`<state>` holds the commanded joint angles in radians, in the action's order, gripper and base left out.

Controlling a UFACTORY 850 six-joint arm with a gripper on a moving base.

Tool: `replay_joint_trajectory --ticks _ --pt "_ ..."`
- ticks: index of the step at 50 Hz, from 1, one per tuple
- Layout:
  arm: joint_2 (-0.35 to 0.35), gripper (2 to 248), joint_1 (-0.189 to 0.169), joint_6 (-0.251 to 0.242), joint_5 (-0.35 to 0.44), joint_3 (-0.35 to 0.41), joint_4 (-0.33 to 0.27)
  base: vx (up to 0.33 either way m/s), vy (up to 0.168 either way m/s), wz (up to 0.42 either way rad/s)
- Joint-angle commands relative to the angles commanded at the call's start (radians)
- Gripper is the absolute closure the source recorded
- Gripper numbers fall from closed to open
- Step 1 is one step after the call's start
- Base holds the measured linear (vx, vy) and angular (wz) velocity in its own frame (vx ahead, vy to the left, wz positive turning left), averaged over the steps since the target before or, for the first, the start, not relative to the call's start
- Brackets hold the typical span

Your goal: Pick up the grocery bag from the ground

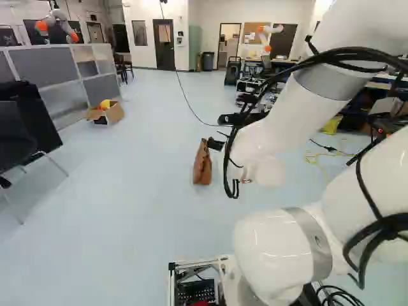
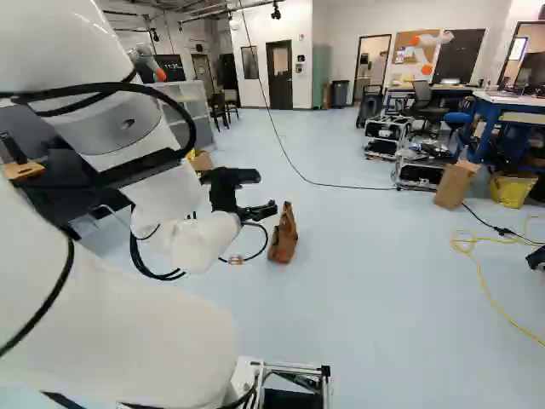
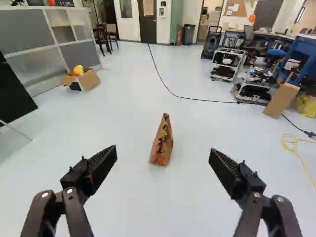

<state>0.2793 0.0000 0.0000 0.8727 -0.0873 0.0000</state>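
Note:
My gripper (image 2: pixel 255 211) reaches forward at the arm's end in the right base view, and its dark tip (image 1: pixel 217 144) shows past the arm in the left base view. From the wrist, the gripper (image 3: pixel 163 153) has its two fingers spread wide, nothing held. The brown paper grocery bag (image 3: pixel 162 144) stands upright on the floor, ahead of the gripper and centred between the finger lines, apart from both. Its narrow top points up. In the base views the bag (image 1: pixel 203 164) appears close beside the gripper's tip.
An open cardboard box (image 3: pixel 89 80) with yellow contents stands by the grey partition (image 3: pixel 29 61). A black cable (image 3: pixel 197 100) crosses the floor beyond the bag. Carts, a leaning cardboard piece (image 3: pixel 281 100) and a yellow cord (image 2: pixel 481 273) lie to the right. Another robot (image 1: pixel 56 27) stands far back.

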Motion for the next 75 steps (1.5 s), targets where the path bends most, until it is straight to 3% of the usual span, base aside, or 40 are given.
replay_joint_trajectory --ticks 75 --pt "0.0 3 0.0 0.0 0.0 0.0 0.0 0.009 0.0 -0.004"
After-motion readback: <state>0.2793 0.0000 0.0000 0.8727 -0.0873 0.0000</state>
